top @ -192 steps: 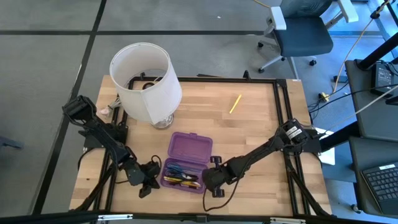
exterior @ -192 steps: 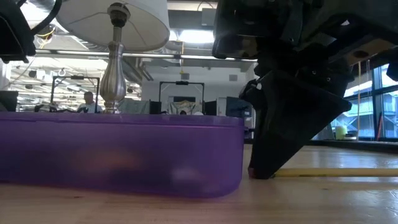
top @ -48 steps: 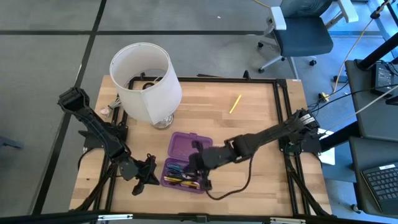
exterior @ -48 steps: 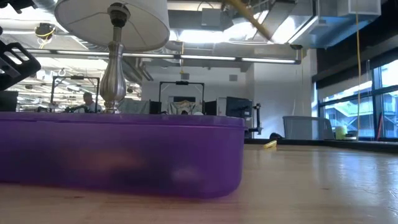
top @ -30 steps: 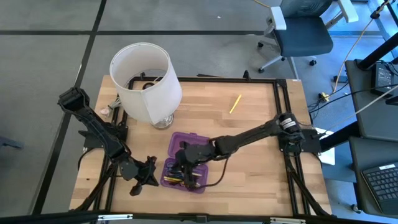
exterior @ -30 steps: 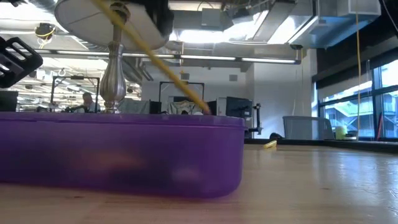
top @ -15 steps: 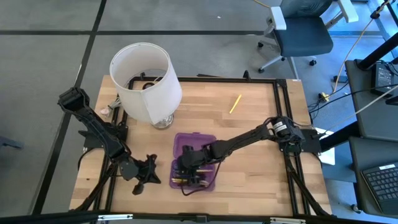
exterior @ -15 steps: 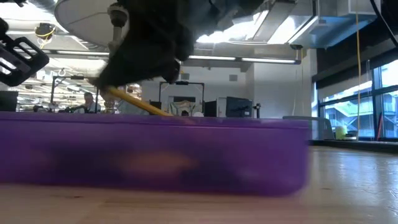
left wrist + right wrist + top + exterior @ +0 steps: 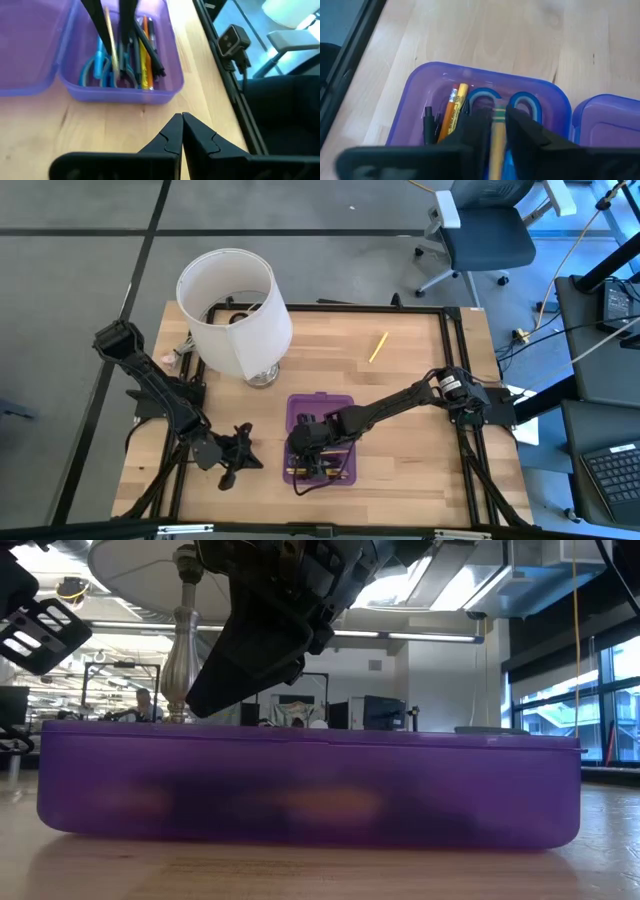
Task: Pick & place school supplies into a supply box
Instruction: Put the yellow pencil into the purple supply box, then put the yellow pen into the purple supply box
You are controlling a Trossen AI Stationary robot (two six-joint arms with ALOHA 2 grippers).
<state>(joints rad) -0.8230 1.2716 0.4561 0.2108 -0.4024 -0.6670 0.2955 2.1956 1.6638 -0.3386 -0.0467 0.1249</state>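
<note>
Yellow shows between my right gripper's (image 9: pixel 496 131) fingers: a pencil (image 9: pixel 495 135) sits in the narrow gap between them, and I cannot tell whether they are pinching it or letting it go. I hold it low over the open supply box (image 9: pixel 343 402), I judge so it drops among the things already inside and not onto the wood. Under it lie the blue-handled scissors (image 9: pixel 501 100), an orange-and-yellow pencil pair (image 9: pixel 455 107) and dark pens (image 9: pixel 429 123), all lengthwise in the tray, with the hinged lid (image 9: pixel 607 122) flat beside it. My left gripper (image 9: pixel 181 129) waits with its jaws pressed together just off the box's side, near the table's (image 9: pixel 410 435) front edge. One yellow pencil (image 9: pixel 378 346) lies well apart toward the far side, to the right of the lamp (image 9: pixel 235 310), not yet collected.
</note>
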